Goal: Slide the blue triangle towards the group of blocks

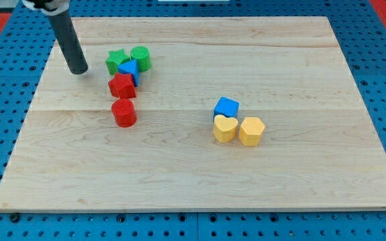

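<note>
Two yellow blocks point(238, 129), two blue, two red, two green.

Pale smooth wooden board point(193, 167)

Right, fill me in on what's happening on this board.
My tip rests on the wooden board at the view's upper left, just left of a cluster: green star, green cylinder, blue triangle, two red blocks. It touches none. A blue cube and two yellow blocks sit toward the view's right.
</note>
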